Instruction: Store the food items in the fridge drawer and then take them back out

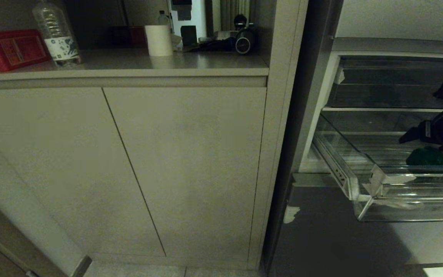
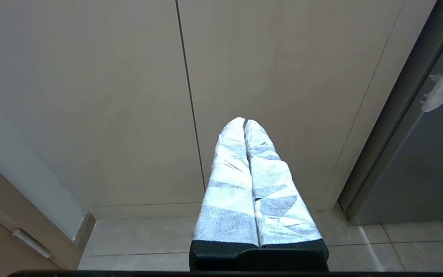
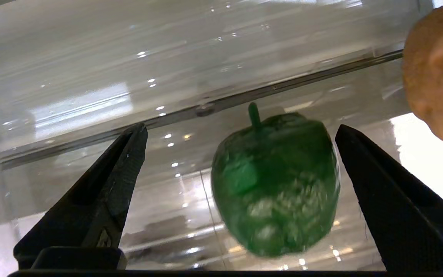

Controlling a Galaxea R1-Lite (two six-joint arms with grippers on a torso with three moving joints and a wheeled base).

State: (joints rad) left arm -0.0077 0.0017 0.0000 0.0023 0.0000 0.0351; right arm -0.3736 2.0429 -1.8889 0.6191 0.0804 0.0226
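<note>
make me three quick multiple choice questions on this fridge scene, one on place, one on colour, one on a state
1. Where does the green stemmed pepper-like food lie?
A. in the clear plastic fridge drawer
B. on the grey countertop
C. on the floor tiles

2. What colour is the round food beside the green one?
A. purple
B. orange-brown
C. white

3. How stands the right claw?
A. shut on the green food
B. shut and empty
C. open, a finger on either side of the green food

Answers: 1 A, the head view shows it inside the pulled-out drawer. 2 B, the right wrist view shows its orange-brown skin. 3 C, gaps show between both fingers and the food.
</note>
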